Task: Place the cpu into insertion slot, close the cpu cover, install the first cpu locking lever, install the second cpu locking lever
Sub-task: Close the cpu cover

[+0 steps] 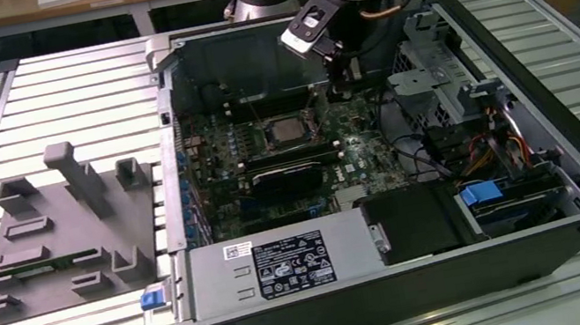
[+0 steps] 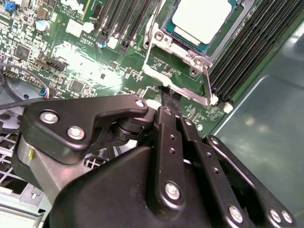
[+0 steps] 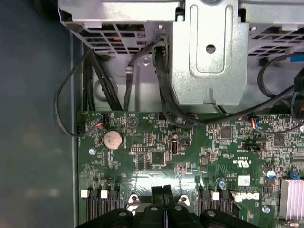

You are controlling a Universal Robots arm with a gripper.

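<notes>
The cpu (image 2: 202,16) lies seated in the insertion slot (image 1: 266,133), toward the far side of the green board. The cpu cover (image 2: 176,46) appears lowered over its edges, so the first two steps look done. The tool (image 2: 167,97), clenched with nothing visible between its fingers, hovers just beside a locking lever (image 2: 207,83) (whether either lever is latched cannot be told).

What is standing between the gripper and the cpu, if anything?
Nothing visible. In the second wrist view the gripper hovers low over the board, right beside the metal rim of the slot. The cpu lies in that slot with its silver top bare.
</notes>
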